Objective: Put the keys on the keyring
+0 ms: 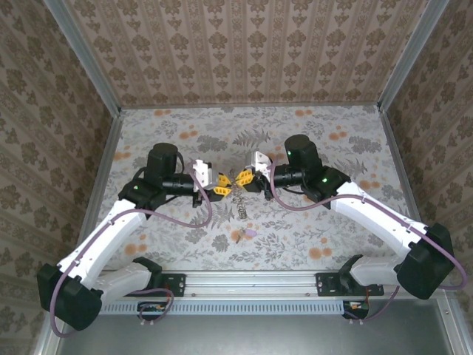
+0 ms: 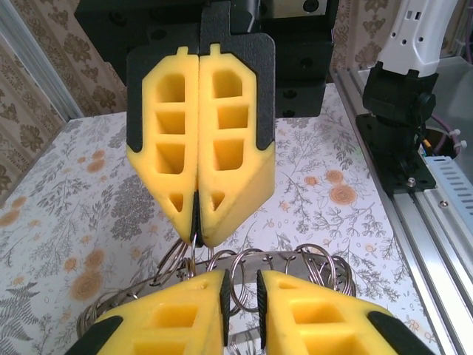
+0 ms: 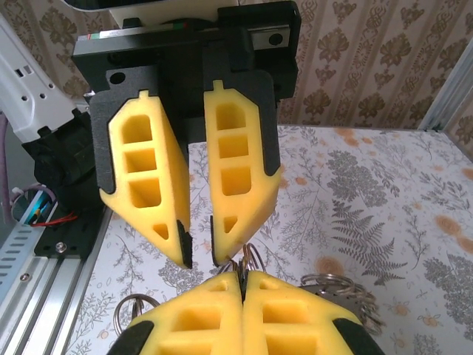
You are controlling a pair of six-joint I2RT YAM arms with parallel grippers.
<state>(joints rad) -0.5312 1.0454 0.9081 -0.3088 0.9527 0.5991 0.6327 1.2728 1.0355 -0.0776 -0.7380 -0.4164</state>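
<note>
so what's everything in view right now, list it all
keyring: one, grey metal loops, held off the table between the two grippers at centre
keys: one small cluster, pale purple and tan, on the table just nearer the bases than the keyring
table: one, pale floral print, under it all
walls: three, brown patterned paper, around the table
rail: one, silver metal, at the near edge
arms: two, white and black, left and right, reaching in to the centre
left gripper: yellow fingers, narrow gap with a loop in it
right gripper: yellow fingers, shut on a keyring loop
</note>
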